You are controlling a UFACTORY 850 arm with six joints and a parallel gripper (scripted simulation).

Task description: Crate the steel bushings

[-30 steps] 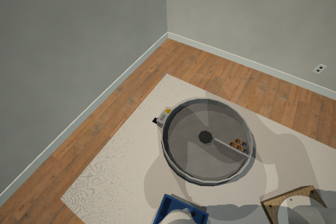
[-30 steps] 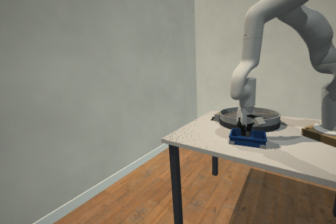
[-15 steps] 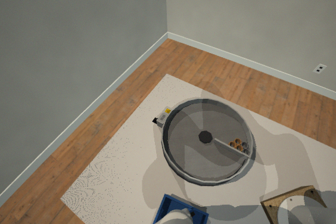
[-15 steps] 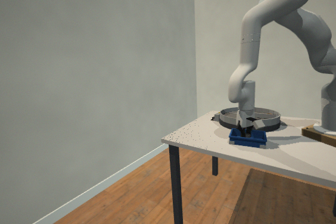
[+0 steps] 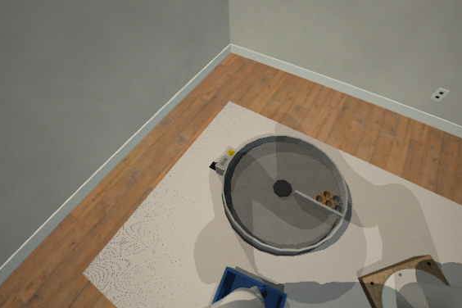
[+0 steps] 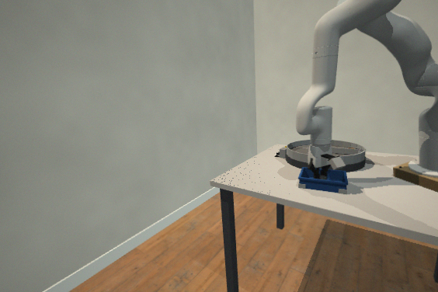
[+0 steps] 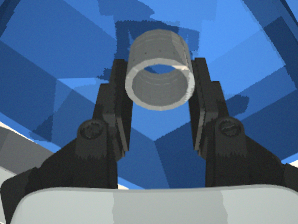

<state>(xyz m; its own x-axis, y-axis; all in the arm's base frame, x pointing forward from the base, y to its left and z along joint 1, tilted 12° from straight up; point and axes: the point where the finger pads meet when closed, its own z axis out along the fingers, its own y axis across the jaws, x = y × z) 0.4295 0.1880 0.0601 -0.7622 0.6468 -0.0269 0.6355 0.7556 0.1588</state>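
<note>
My gripper (image 7: 160,78) is shut on a grey steel bushing (image 7: 160,70), a short hollow cylinder held between the two black fingers. It hangs low inside the blue crate (image 7: 160,27), whose floor fills the wrist view. In the exterior view the gripper (image 6: 319,170) reaches down into the crate (image 6: 323,179) at the table's front. The round grey turning table (image 5: 286,192) holds a cluster of bushings beside its divider bar: three brass-coloured ones (image 5: 325,197) and two grey steel ones (image 5: 337,202).
A small grey control box with a yellow label (image 5: 224,160) sits at the turning table's left rim. The arm's wooden base plate (image 5: 403,278) is at the table's lower right. The crate's corner shows in the top view (image 5: 247,288).
</note>
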